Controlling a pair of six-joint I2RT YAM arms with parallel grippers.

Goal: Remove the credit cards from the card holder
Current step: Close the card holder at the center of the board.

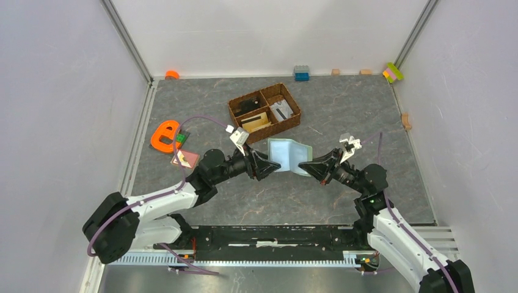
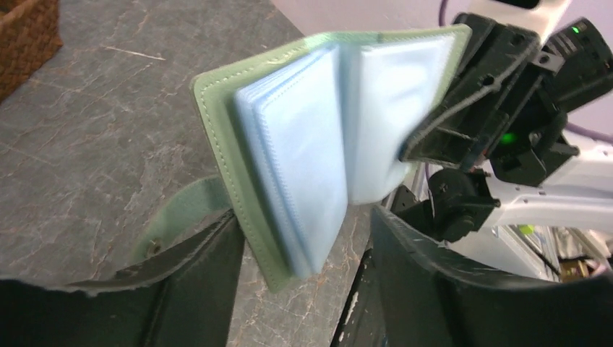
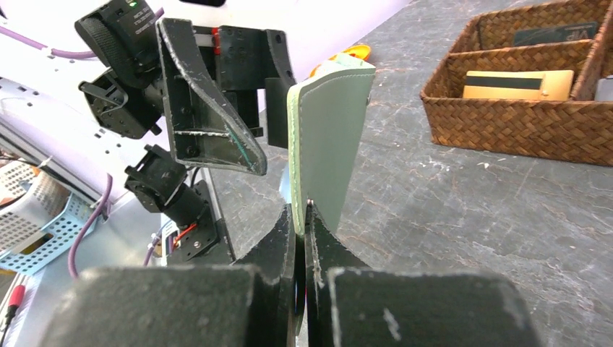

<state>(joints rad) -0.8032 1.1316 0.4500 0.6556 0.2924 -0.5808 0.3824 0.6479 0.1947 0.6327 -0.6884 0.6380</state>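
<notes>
"VIP" reads on a dark card [image 3: 556, 32] in the wicker basket [image 1: 264, 110]; no other text is legible. Card holder [image 1: 289, 155] is just in front of the basket, upright, spread open, pale blue sleeves showing. Right claw [image 1: 305, 166] pinches its green cover edge, jaws fully closed. Left claw [image 1: 273, 163] is spread wide, straddling the other cover, no grip.

Blurry pale pockets inside the card holder [image 2: 303, 144] (no telling cards from pockets in there). Cut off at the picture's top left corner: the basket [image 2: 23, 36]. Tiny bits [image 1: 301, 73] along the far edge of the table [image 1: 360, 110], too small to name.
</notes>
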